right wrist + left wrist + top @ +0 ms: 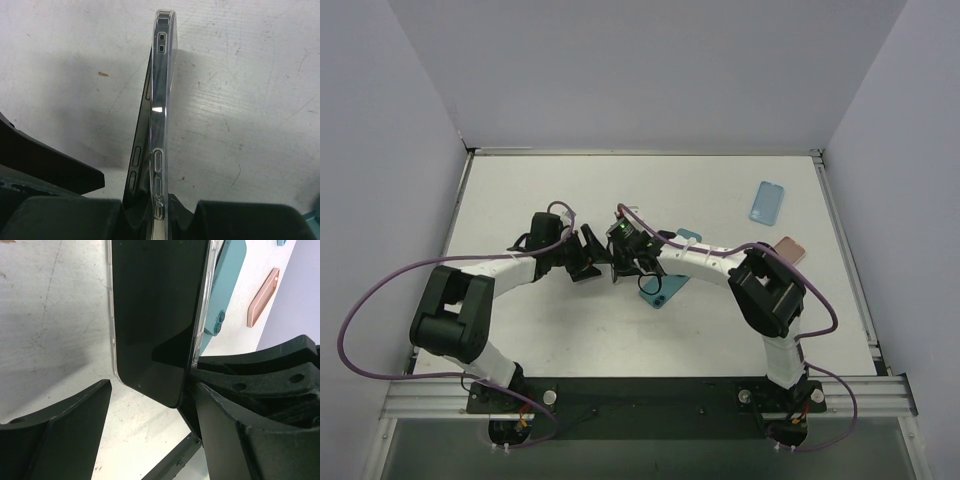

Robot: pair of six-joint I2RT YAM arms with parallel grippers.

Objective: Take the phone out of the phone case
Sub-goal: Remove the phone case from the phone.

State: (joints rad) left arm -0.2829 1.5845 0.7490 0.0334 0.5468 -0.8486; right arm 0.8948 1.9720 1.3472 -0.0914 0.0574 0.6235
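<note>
A black phone (155, 315) in a clear phone case (162, 100) is held on edge above the table, between the two arms at the table's middle. In the right wrist view the phone's (142, 130) near end stands out of the case on the left side. My right gripper (160, 212) is shut on the case's near end (622, 262). My left gripper (152, 407) is open wide, with the phone's lower corner between its fingers (65, 430), close to the right one. It shows in the top view (586, 256) just left of the right gripper.
A teal phone (660, 291) lies face down just right of the grippers and also shows in the left wrist view (227, 285). A pink case (790, 250) and a blue case (767, 202) lie at the right. Walls enclose the table.
</note>
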